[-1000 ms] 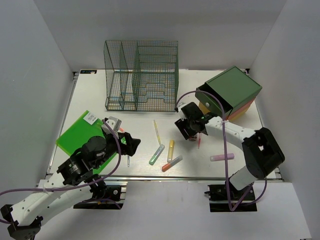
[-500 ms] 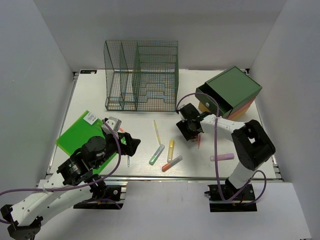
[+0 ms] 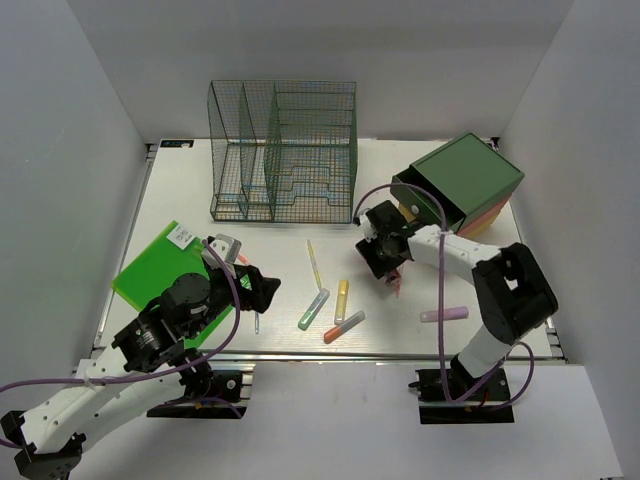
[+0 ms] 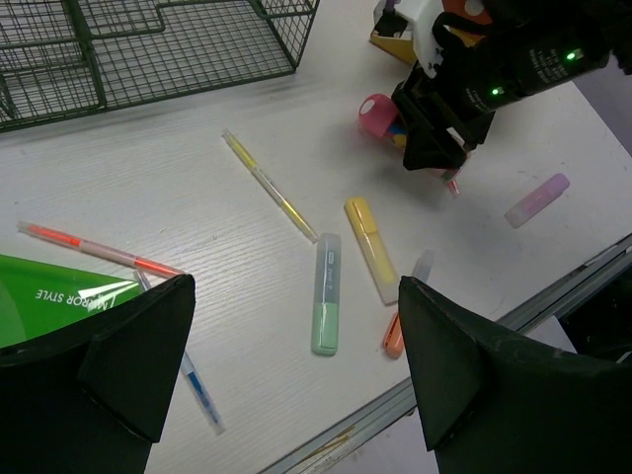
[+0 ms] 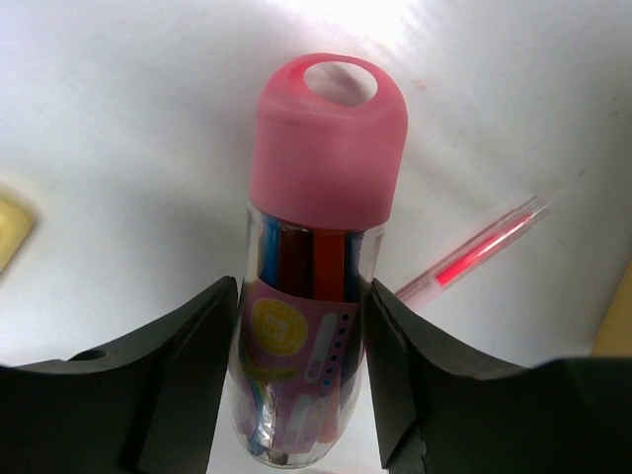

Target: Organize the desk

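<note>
Right pincer [image 5: 301, 296]: fingers closed in on a clear plastic tube with a rounded pink cap [image 5: 316, 197], packed with coloured pens, and both pads sit flush against its sides. I read this as a firm hold, though I cannot tell whether the tube is off the surface. Just right of the tube a thin pink-red pen [image 5: 474, 252] lies slantwise. All this is on the large white desk with aluminium rail edges [image 3: 180, 190], which spreads ahead of my bases, and I am working its right-hand middle. The green-topped drawer box [image 3: 465, 180] is ahead and to my right, with one drawer pulled open. The green wire-mesh rack [image 3: 285, 150] stands at the far edge. Left pincer [image 3: 255, 290]: spread wide and empty, hanging over the flat green folder [image 3: 150, 270]. A green highlighter [image 4: 326, 306], a yellow highlighter [image 4: 367, 242] and a slim yellow pen [image 4: 269, 185] lie loose ahead of it. Step in hand, as I judge it: stowing the pen tube. Next move needs a lift clear of the pink-red pen, then a short carry to the open drawer or the rack, keeping the grip level so the round tube does not roll out.
</note>
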